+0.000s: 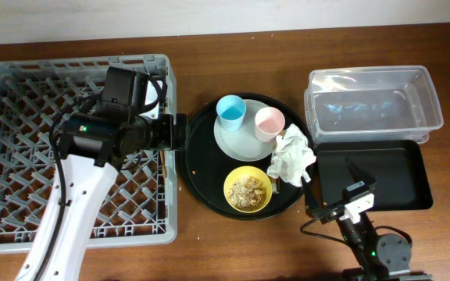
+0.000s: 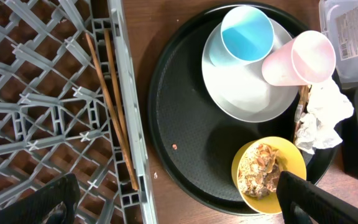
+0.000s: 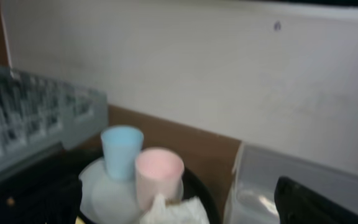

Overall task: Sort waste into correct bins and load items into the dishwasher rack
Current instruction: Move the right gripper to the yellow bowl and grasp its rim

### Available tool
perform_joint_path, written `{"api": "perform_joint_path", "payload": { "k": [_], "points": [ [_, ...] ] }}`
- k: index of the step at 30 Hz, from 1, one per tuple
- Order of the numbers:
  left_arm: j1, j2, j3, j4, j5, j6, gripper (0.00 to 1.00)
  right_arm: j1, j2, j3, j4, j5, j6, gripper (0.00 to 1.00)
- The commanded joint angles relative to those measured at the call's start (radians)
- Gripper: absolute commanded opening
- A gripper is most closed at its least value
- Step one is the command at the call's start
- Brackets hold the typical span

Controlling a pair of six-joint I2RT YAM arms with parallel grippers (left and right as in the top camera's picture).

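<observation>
The grey dishwasher rack (image 1: 22, 125) fills the left. The wooden chopsticks (image 2: 114, 106) lie in it by its right wall. My left gripper (image 1: 180, 133) is open and empty over the rack's right edge; in the left wrist view its fingers (image 2: 176, 208) straddle the rack wall and the yellow bowl (image 1: 248, 190), which holds food scraps (image 2: 260, 169). The blue cup (image 1: 230, 111) and pink cup (image 1: 269, 122) stand on the pale plate (image 1: 241, 140). The crumpled napkin (image 1: 291, 154) lies beside them, with a brown wrapper (image 2: 301, 109) at its edge. My right gripper (image 1: 328, 191) is open and empty, high over the black rectangular tray.
The plate, cups, bowl and napkin sit on a big round black tray (image 1: 201, 164). The clear tub (image 1: 373, 101) stands at the back right, with the shallow black rectangular tray (image 1: 397, 179) just in front of it. A pale wall (image 3: 229, 74) rises behind the table.
</observation>
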Motion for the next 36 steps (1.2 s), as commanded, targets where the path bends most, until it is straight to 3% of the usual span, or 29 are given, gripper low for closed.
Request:
{"api": "perform_joint_path", "payload": {
  "k": [1, 6, 11, 15, 21, 24, 26, 28, 34, 36],
  "points": [
    [0.001, 0.002, 0.013, 0.002, 0.018, 0.005, 0.99, 0.005, 0.028, 0.283, -0.201, -0.019, 0.089, 0.99],
    [0.001, 0.002, 0.013, 0.002, 0.018, 0.005, 0.99, 0.004, 0.302, 0.78, -0.674, 0.09, -0.004, 0.99],
    [0.001, 0.002, 0.013, 0.002, 0.018, 0.005, 0.99, 0.005, 0.729, 1.249, -1.086, 0.11, -0.045, 0.99],
    [0.001, 0.002, 0.013, 0.002, 0.018, 0.005, 0.99, 0.005, 0.965, 1.415, -1.189, 0.131, -0.045, 0.99],
    [0.001, 0.002, 0.013, 0.002, 0.018, 0.005, 0.99, 0.005, 1.241, 1.425, -1.284, -0.151, 0.089, 1.0],
    [0.001, 0.002, 0.013, 0.002, 0.018, 0.005, 0.99, 0.041, 1.335, 1.38, -1.304, -0.217, 0.102, 0.66],
    [0.001, 0.002, 0.013, 0.002, 0.018, 0.005, 0.99, 0.113, 1.38, 1.326, -1.27, -0.217, 0.102, 0.58],
    [0.001, 0.002, 0.013, 0.002, 0.018, 0.005, 0.99, 0.184, 1.401, 1.263, -1.205, -0.199, 0.119, 0.54],
    [0.001, 0.002, 0.013, 0.002, 0.018, 0.005, 0.99, 0.431, 1.419, 1.005, -0.859, 0.016, 0.397, 0.53],
    [0.001, 0.002, 0.013, 0.002, 0.018, 0.005, 0.99, 0.542, 1.419, 0.926, -0.741, 0.167, 0.466, 0.54]
  ]
}}
